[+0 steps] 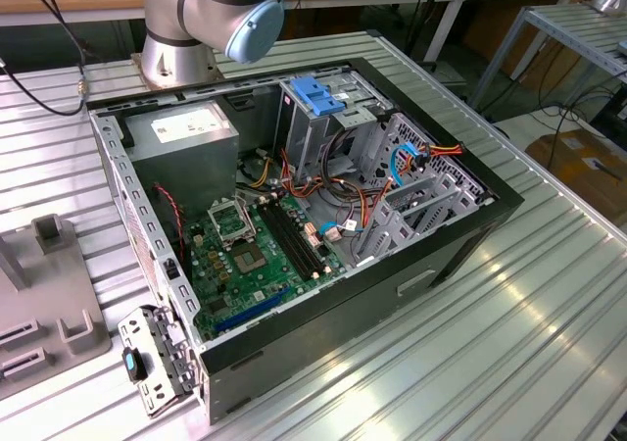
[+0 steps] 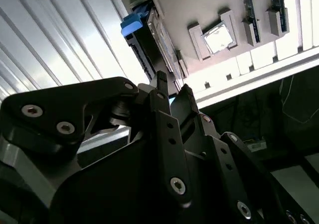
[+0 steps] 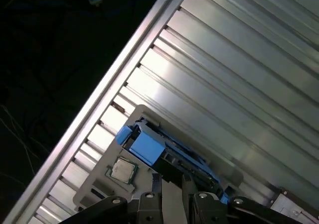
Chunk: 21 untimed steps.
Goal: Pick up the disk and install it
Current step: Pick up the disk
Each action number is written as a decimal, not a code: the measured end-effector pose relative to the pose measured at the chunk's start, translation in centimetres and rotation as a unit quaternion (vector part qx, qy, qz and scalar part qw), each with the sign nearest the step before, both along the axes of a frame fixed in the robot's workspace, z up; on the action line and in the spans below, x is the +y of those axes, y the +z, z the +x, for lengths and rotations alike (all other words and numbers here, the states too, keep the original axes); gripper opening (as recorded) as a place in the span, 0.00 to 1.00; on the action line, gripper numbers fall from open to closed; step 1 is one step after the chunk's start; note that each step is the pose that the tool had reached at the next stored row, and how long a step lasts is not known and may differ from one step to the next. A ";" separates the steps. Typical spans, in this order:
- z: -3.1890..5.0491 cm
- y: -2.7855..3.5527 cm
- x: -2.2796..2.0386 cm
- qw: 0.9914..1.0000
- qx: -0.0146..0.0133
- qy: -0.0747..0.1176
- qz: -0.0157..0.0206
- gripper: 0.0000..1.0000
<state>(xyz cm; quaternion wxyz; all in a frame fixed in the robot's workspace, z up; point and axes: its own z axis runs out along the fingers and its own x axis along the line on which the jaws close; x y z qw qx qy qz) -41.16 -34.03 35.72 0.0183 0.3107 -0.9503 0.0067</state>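
Gripper (image 2: 173,87) at the near end of the disk (image 3: 148,147), contact hard to make out.

The disk's near end is hidden behind the black fingers (image 2: 160,109) in both wrist views, so it cannot be told whether they touch it. The jaws stand narrowly apart, with a sliver of blue in the gap. The disk (grey, with blue rails) stands on edge in a grey fixture (image 2: 199,5) and runs slantwise from the fingertips, toward the upper left in both wrist views. A chip (image 3: 122,170) sits on the fixture beside it. In the exterior view the arm (image 1: 211,10) is cut off above the open case (image 1: 460,235).
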 end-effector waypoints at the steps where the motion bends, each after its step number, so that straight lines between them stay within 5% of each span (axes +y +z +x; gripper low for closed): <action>1: 0.00 0.00 0.00 1.000 0.000 0.017 0.000 0.31; 5: 0.00 -0.05 0.00 0.997 0.000 0.076 0.000 0.31; 9: 0.00 -0.10 0.00 0.991 0.000 0.134 0.000 0.31; 12: 0.00 -0.15 0.01 0.984 0.000 0.181 0.000 0.31; 14: 0.00 -0.18 0.01 0.980 0.000 0.199 0.000 0.31; 16: 0.00 -0.22 0.01 0.975 0.000 0.221 0.000 0.31; 17: 0.00 -0.24 0.01 0.971 0.000 0.238 0.000 0.31; 21: 0.00 -0.34 0.01 0.960 0.000 0.279 0.000 0.31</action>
